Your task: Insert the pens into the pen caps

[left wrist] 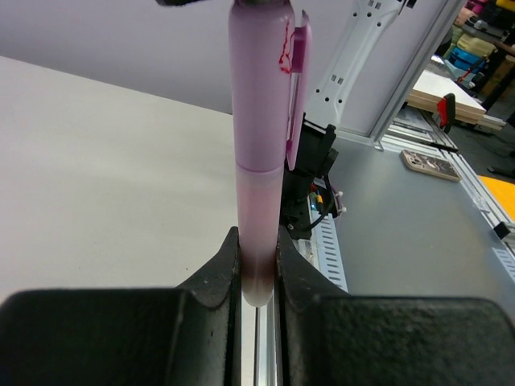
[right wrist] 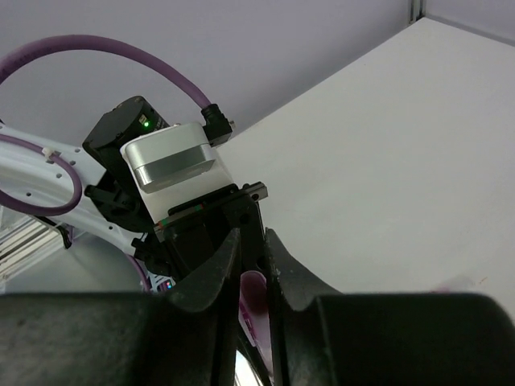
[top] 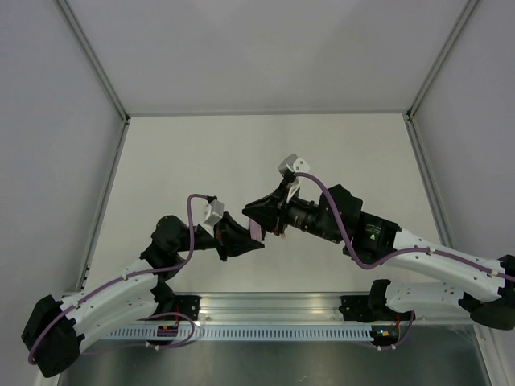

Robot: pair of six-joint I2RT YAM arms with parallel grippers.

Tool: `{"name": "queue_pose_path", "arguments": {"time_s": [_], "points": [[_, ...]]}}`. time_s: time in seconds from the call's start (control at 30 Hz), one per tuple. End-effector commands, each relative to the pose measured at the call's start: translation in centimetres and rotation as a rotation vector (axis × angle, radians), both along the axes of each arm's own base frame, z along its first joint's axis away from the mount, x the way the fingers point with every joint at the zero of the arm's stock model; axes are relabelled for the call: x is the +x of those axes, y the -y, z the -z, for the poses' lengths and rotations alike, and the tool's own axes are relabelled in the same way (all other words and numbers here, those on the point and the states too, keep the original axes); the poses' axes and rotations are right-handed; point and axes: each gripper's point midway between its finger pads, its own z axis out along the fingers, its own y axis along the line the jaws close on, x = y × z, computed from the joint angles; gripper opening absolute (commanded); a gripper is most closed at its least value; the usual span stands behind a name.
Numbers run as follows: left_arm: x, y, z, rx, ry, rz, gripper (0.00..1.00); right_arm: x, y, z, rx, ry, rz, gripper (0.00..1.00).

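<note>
L arm: left gripper (left wrist: 257, 249) clenched on near end of pink-lilac pen (left wrist: 257, 209); pale pink at the pinched part. Pen is held up off the table (top: 201, 161), betw the two wrists, approx ctr-front of workspace. Pen cap (left wrist: 259, 80) is on pen's far end; seam w/ barrel is visible. Clip (left wrist: 298, 88) runs along one side, red smudge nr cap top.

R arm: right gripper (right wrist: 253, 241) meets it head-on, fingers set narrow, pink cap end betw them. Top view: the two grippers are nose to nose.
</note>
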Motion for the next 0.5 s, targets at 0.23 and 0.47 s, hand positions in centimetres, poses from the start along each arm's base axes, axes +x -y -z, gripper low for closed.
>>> {"name": "queue_pose_path", "arguments": {"time_s": [0.23, 0.47], "points": [[-0.1, -0.4, -1.4, -0.071, 0.035, -0.019, 0.02, -2.1, 0.8, 7.8, -0.108, -0.111, -0.075, 0.10], [0.2, -0.7, -1.5, -0.089, 0.039, -0.046, 0.02, -3.1, 1.3, 12.6, -0.183, -0.174, -0.105, 0.06]]}}
